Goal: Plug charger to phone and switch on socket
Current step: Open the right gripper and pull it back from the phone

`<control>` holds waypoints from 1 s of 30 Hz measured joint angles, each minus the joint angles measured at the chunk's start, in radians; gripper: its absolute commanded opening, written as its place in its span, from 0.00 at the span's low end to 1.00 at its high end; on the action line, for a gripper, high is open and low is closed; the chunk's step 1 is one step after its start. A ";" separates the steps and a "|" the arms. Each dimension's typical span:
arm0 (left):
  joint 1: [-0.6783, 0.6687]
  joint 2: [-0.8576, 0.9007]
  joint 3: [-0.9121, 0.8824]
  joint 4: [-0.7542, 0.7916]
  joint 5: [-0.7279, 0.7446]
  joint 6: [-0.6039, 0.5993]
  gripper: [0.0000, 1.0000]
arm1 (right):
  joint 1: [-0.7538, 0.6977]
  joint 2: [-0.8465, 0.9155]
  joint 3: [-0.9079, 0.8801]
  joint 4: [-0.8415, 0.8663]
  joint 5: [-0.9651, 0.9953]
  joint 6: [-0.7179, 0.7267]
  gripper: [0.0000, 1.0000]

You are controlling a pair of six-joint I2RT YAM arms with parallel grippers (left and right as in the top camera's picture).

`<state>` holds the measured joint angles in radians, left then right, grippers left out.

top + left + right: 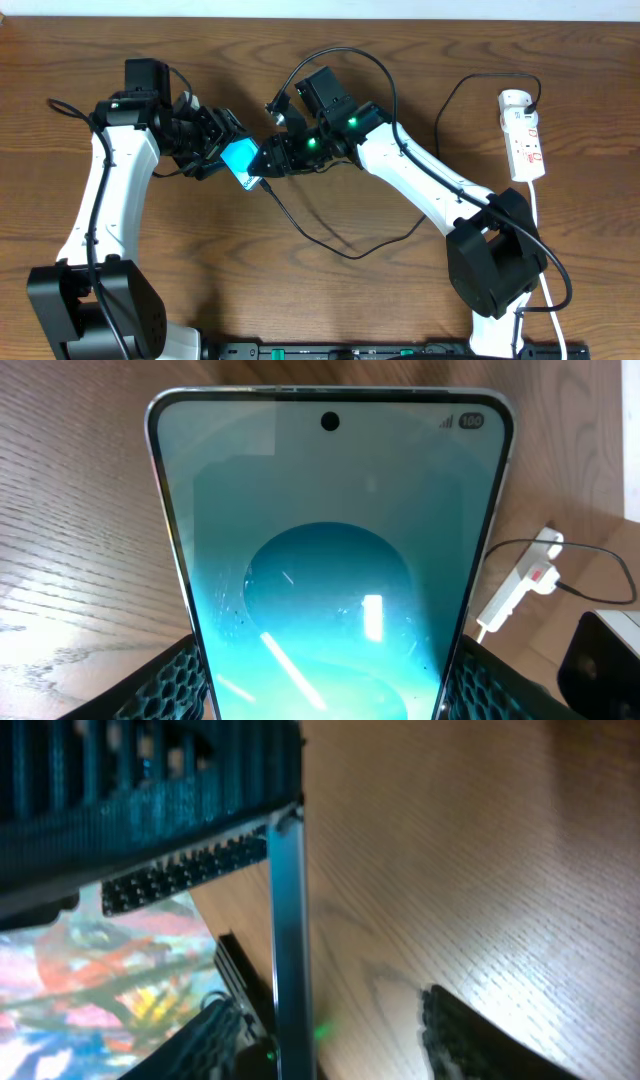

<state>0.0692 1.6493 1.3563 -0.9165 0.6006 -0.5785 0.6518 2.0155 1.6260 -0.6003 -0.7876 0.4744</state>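
phone held firm, cable meeting its end

the left gripper (222,155) pinches the phone (330,590) between its mesh pads, cyan screen lit, likely to steady it while the plug tip goes in. the right gripper (272,158) sits just beside the phone, fingers spread either side of its thin edge, clasping nothing i can see. the charger (340,252) trails from the phone's end in a loose loop; whether the tip is seated i cannot tell. the socket (524,135) lies well apart from the phone, beyond the right arm, apparently untouched. the table (330,310) is brown wood-grain; little of the room shows.
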 measured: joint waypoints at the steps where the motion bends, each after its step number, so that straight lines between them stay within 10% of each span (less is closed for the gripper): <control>1: 0.000 0.000 0.000 0.000 -0.005 0.000 0.07 | 0.000 0.000 0.000 -0.001 0.000 0.002 0.77; 30: 0.000 0.000 -0.045 -0.042 -0.270 0.006 0.07 | -0.098 0.000 0.000 -0.180 0.267 -0.027 0.87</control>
<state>0.0692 1.6493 1.3117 -0.9581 0.3302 -0.5724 0.5541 2.0159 1.6260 -0.7803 -0.5201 0.4473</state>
